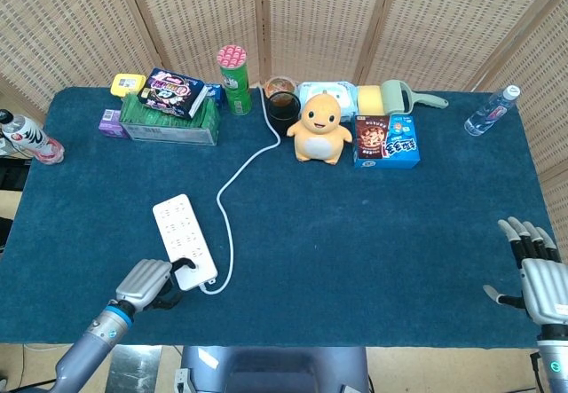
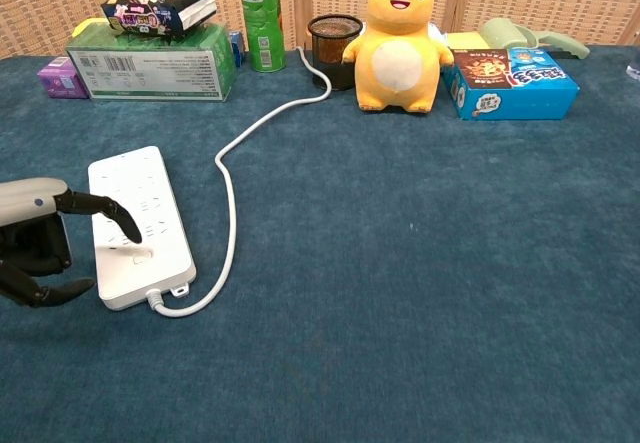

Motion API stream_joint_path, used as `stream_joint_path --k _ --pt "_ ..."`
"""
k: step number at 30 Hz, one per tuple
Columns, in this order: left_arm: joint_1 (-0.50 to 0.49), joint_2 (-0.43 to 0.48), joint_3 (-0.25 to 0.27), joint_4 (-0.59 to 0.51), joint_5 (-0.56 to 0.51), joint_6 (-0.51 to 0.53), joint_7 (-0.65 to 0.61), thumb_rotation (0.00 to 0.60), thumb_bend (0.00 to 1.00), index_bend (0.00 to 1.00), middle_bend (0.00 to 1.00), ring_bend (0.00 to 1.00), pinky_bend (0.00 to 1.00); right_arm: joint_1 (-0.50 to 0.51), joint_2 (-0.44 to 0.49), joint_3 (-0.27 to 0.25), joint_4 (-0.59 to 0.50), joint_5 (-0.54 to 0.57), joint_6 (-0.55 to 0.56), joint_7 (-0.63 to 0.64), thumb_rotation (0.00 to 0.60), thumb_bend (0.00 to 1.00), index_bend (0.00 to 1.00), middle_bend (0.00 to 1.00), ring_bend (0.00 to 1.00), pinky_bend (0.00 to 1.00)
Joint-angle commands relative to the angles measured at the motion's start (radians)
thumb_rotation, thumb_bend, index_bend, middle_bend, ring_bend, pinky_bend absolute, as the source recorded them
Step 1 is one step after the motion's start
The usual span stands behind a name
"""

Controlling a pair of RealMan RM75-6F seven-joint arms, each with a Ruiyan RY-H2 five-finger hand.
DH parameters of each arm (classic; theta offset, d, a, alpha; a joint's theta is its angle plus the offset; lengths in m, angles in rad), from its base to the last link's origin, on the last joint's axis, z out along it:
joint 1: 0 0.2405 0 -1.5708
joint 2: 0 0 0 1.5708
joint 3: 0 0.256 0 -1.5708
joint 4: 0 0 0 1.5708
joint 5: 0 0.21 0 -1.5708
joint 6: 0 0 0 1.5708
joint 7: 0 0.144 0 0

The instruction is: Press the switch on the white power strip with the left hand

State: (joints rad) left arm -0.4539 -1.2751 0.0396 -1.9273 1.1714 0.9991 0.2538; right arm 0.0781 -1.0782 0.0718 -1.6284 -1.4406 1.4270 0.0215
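One finger of my left hand [image 2: 40,248], others curled, hovers above the switch [image 2: 140,256]; I press straight down on the white power strip [image 2: 140,225].

Staged robot test area, lab-type setting. Evidence: counter [image 1: 373,233] covered edge to edge in dark blue carpet-like cloth; woven rattan folding screen [image 1: 319,20] closing off the back; unrelated props lined along the far edge, among them an orange plush toy [image 1: 318,128], a green chip canister [image 1: 234,79], a blue snack box [image 1: 386,140], a green carton [image 1: 169,121] and a water bottle [image 1: 490,111].
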Motion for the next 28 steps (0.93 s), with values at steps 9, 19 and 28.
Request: stream_joint_path --k 9,19,28 --pt "0.112 0.101 0.018 -0.003 0.224 0.24 -0.047 0.6 0.39 0.17 1.0 0.98 0.92 0.001 -0.002 -0.001 -0.005 -0.002 -0.001 -0.007 0.6 0.0 0.05 0.06 0.05 0.0" --pt "0.281 0.139 0.034 0.184 0.285 0.489 -0.173 0.6 0.1 0.0 0.0 0.01 0.21 0.009 -0.017 0.002 -0.016 0.002 -0.004 -0.051 0.6 0.0 0.05 0.06 0.05 0.0" --pt "0.333 0.142 0.003 0.228 0.257 0.536 -0.187 0.6 0.07 0.0 0.0 0.0 0.16 0.002 -0.023 -0.001 -0.015 -0.003 0.012 -0.076 0.6 0.0 0.05 0.06 0.05 0.0"
